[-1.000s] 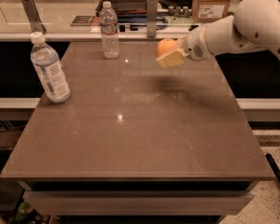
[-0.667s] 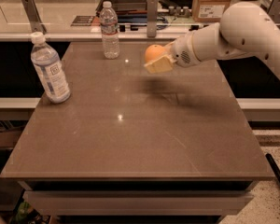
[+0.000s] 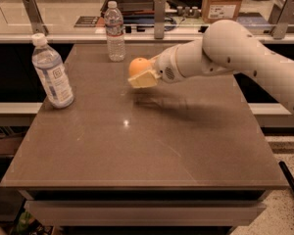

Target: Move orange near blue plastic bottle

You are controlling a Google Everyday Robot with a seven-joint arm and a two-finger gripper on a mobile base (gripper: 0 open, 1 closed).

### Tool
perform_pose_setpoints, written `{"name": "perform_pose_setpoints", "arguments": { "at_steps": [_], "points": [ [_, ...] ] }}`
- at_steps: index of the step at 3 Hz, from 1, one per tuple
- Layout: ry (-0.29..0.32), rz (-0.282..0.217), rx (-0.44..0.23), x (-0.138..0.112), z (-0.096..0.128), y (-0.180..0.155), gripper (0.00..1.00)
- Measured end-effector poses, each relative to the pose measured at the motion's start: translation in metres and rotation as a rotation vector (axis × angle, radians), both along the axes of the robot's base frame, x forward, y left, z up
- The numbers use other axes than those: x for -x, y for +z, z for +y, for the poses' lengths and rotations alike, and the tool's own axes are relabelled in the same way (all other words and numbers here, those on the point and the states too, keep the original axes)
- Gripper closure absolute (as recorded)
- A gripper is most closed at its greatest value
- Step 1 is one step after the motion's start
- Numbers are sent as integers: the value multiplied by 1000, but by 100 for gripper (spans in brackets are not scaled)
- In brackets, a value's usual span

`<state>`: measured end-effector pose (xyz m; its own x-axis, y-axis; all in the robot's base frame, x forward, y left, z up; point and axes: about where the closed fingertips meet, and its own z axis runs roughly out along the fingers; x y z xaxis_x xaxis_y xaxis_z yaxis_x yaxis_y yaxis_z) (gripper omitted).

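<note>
- Presently, the gripper [image 3: 139, 75] hangs in the air above the desk [image 3: 137, 151], to the right of the blue plastic bottle [image 3: 53, 75] and well apart from it.
- Its fingers [image 3: 145, 80] are closed on the orange [image 3: 138, 65]. One pale finger shows beneath the fruit and in front of it, and the orange sits against it.
- The orange is held clear of the desk surface, to the right of the blue plastic bottle and touching neither bottle. A soft shadow lies on the desk below the fruit and to its right.
- The blue plastic bottle stands upright near the desk's left edge. Its white cap is on, and the pale label with the dark square mark faces the camera.
- A slimmer clear bottle [image 3: 115, 33] stands upright farther back than the blue plastic bottle and to its right, near the desk's rear edge. The orange appears nearer to this one than to the blue plastic bottle.
- The white arm [image 3: 235, 53] enters from the side of the desk opposite the blue plastic bottle and extends leftward, with the gripper at its end.
- A cardboard box [image 3: 224, 1] sits on the counter behind the desk, far to the right of the blue plastic bottle.
</note>
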<state>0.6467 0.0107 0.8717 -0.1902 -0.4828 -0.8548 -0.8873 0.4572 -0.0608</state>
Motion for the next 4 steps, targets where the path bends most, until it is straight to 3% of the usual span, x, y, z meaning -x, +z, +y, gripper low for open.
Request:
{"name": "perform_pose_setpoints", "arguments": {
  "at_steps": [2,4],
  "points": [
    [126,33,14,30,64,1,100],
    [260,68,16,53,112,1,100]
  ]
}}
